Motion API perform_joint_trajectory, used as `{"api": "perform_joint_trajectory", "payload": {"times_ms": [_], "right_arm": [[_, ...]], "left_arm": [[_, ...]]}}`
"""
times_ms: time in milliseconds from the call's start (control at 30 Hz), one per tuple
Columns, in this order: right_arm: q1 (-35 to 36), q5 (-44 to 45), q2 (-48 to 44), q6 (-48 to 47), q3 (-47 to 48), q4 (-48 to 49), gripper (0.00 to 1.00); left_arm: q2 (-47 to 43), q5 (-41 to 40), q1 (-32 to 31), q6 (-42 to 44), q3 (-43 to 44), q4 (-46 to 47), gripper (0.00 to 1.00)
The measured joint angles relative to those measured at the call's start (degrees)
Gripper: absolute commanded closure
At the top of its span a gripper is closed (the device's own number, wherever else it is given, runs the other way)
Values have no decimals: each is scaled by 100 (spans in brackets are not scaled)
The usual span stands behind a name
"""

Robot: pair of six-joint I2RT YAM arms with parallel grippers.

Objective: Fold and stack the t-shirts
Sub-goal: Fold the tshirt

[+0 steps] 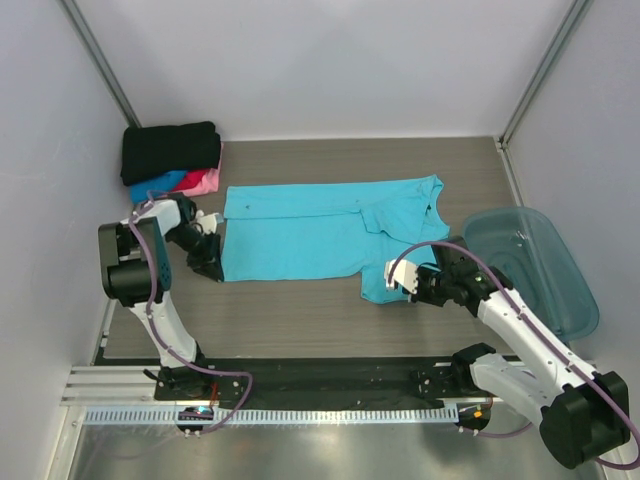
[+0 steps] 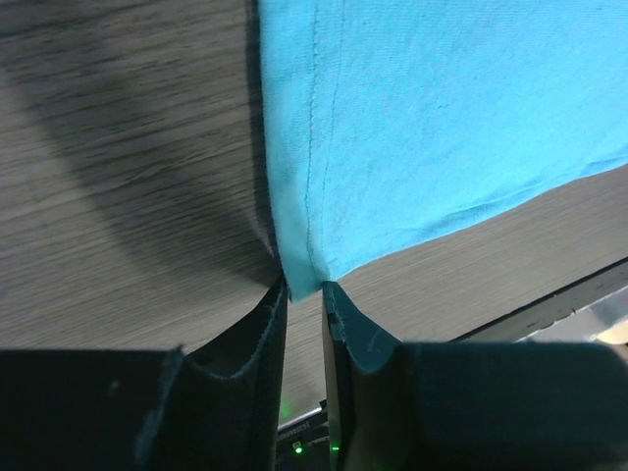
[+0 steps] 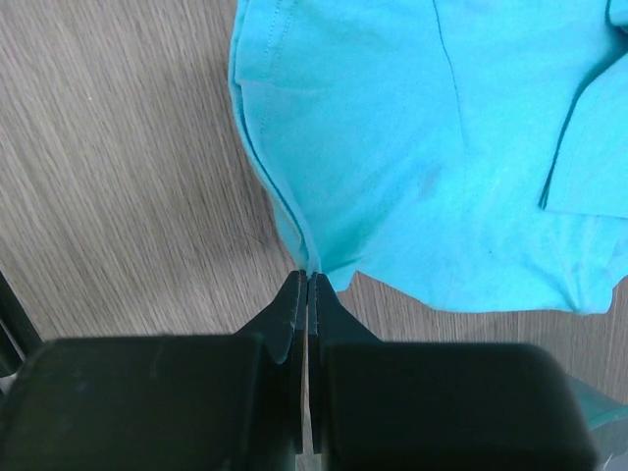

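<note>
A turquoise t-shirt (image 1: 310, 235) lies spread flat across the middle of the wooden table. My left gripper (image 1: 207, 262) is at its near left corner. In the left wrist view the jaws (image 2: 305, 287) stand narrowly apart with the shirt's corner (image 2: 299, 275) between their tips. My right gripper (image 1: 392, 284) is at the shirt's near right edge. The right wrist view shows it (image 3: 308, 277) shut on a pinched fold of the turquoise cloth (image 3: 422, 147). Folded t-shirts are stacked at the back left: black (image 1: 170, 150) on top, with blue (image 1: 155, 183) and pink-red (image 1: 203, 182) beneath.
A translucent teal plastic tub (image 1: 535, 265) stands at the right edge of the table, close behind my right arm. White walls enclose the table on three sides. A metal rail (image 1: 300, 385) with the arm bases runs along the near edge.
</note>
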Motion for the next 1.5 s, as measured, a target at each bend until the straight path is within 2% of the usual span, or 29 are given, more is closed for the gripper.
{"api": "perform_joint_trajectory", "payload": {"times_ms": [33, 133, 367, 733, 1167, 1500], "right_arm": [[0, 11, 0, 22, 0, 17, 99], [0, 66, 0, 94, 0, 68, 99], [0, 330, 0, 466, 125, 118, 99], [-103, 789, 208, 887, 1008, 579, 99], [-938, 1069, 1939, 1641, 2389, 1941, 99], [-1021, 999, 3333, 1886, 3453, 2411, 99]], "left_arm": [[33, 20, -13, 0, 17, -13, 89], [81, 31, -26, -4, 31, -24, 100], [98, 31, -26, 9, 256, -107, 100], [140, 212, -31, 83, 1425, -533, 100], [1093, 568, -103, 94, 3102, -1078, 100], [1624, 544, -103, 90, 4052, -1211, 100]]}}
